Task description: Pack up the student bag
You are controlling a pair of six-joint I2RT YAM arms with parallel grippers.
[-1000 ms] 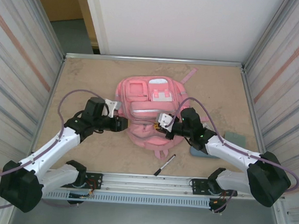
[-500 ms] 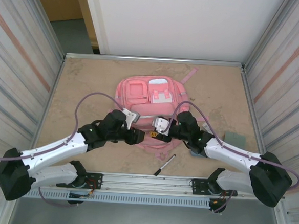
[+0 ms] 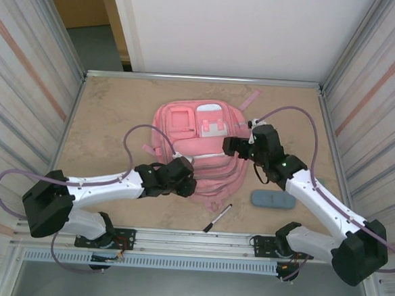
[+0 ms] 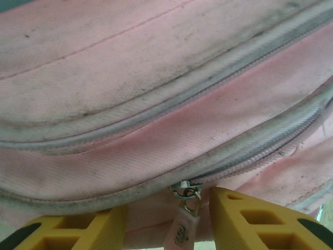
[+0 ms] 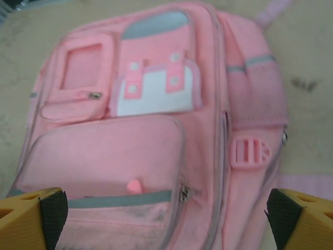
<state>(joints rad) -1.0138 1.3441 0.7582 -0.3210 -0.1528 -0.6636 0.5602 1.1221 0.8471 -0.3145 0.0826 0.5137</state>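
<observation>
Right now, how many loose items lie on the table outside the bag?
2: a marker by the near edge, in front of the student bag, and a blue-grey case beside the right arm, which may hide more.

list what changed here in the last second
The right gripper opened and drew back to the pink fabric backpack's far right side. The left gripper moved right along its near edge and straddles a zip pull. Backpack, black pen and grey-blue pouch stayed put.

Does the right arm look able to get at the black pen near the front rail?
Probably yes: the pen lies uncovered on the table, and the right gripper hangs open and empty above the student bag.
</observation>
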